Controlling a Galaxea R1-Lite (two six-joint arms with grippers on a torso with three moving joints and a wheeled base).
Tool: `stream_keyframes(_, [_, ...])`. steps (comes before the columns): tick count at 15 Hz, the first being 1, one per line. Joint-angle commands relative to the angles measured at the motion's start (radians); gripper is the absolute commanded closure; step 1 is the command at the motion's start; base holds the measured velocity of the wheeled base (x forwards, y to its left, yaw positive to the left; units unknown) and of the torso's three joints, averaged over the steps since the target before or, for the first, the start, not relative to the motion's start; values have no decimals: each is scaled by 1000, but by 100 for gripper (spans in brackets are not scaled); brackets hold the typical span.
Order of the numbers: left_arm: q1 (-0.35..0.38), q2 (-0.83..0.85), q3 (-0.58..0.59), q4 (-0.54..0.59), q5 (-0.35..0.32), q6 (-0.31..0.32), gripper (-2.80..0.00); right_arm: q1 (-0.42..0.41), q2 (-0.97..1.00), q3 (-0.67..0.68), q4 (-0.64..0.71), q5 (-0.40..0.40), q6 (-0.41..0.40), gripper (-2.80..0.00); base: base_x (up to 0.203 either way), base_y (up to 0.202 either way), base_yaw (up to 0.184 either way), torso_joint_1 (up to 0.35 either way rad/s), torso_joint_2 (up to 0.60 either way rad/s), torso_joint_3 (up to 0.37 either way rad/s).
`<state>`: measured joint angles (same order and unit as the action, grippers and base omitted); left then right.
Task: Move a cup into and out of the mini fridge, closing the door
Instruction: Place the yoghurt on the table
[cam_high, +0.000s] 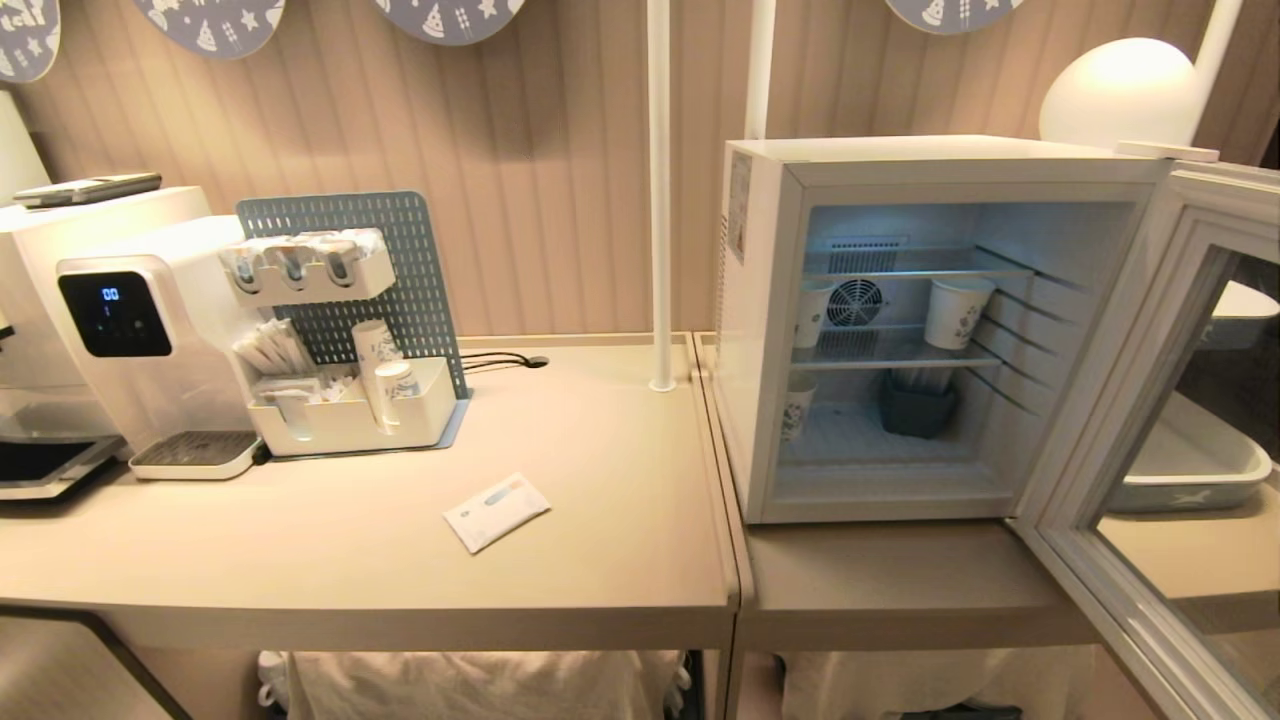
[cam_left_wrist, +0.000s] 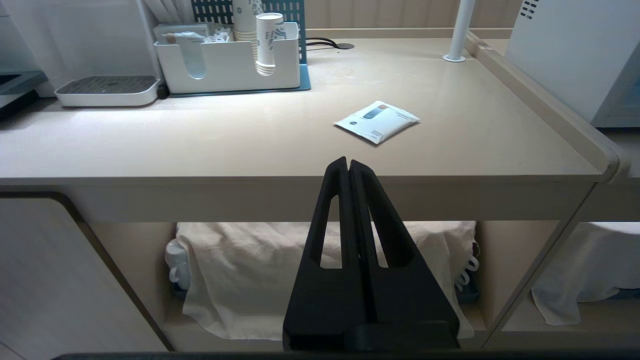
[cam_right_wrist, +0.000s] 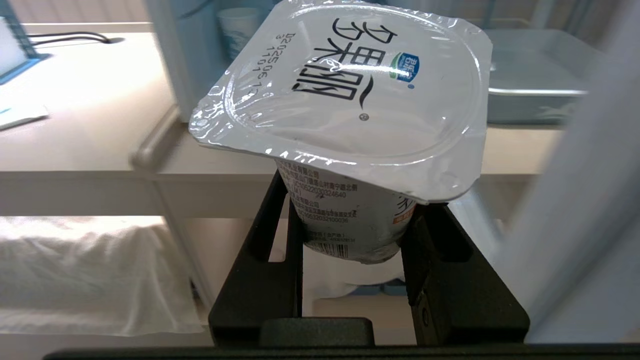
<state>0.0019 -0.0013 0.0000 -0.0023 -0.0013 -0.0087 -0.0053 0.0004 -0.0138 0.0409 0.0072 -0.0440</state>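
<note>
Right tool (cam_right_wrist: 350, 225) clamped on cup (cam_right_wrist: 345, 95), mini fridge (cam_high: 940, 330) door (cam_high: 1160, 450) open, left tool (cam_left_wrist: 348, 167) together.

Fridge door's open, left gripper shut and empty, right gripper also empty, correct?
Not quite. The right gripper isn't empty: the right wrist view shows its black fingers clamped on the tapered body of the small yogurt-style cup with a white foil lid. The rest stands: the white mini fridge has its white-framed glass door open, and the left gripper is shut and empty.
</note>
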Motion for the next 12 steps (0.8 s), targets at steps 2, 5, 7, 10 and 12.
stream_keyframes(2, [1,1,3,-1,0,-1,0,1,0,0,1,0,0,0,0,193,1,3,4,7])
stream_keyframes(5, [1,1,3,-1,0,-1,0,1,0,0,-1,0,0,0,0,187,2,3,1,5])
stream_keyframes(7, [1,1,3,-1,0,-1,0,1,0,0,-1,0,0,0,0,191,-1,4,0,1])
stream_keyframes(10, [1,1,3,-1,0,-1,0,1,0,0,-3,0,0,0,0,188,2,3,1,2])
stream_keyframes(12, [1,1,3,-1,0,-1,0,0,0,1,-3,0,0,0,0,186,1,4,2,0])
